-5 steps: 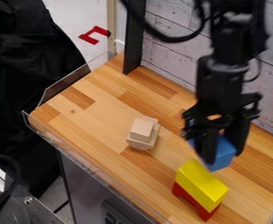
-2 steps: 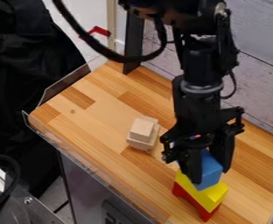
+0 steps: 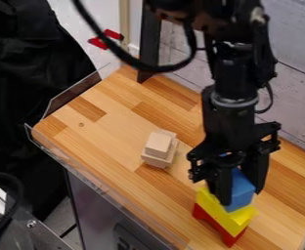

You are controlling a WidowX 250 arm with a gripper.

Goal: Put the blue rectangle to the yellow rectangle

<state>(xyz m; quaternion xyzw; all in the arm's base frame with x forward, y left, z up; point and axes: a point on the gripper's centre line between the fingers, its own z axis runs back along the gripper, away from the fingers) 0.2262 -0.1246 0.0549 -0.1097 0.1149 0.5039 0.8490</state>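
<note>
The gripper (image 3: 239, 195) hangs at the lower right, its two fingers on either side of the blue block (image 3: 241, 190) and shut on it. Directly below the blue block is the yellow block (image 3: 228, 215), which lies on top of a red arch-like block (image 3: 210, 223). The lower end of the blue block overlaps the yellow top in the view; whether the two touch, I cannot tell. The blue block's upper part is hidden between the fingers.
Pale wooden blocks (image 3: 160, 148) are stacked left of the gripper near the middle of the wooden table (image 3: 106, 124). A clear low wall runs along the table's left edge, and a dark post stands at the back.
With the blue block in it, the gripper has moved left and down over the yellow block from a second ago, then slightly back to the right. The yellow and red blocks have stayed put.
</note>
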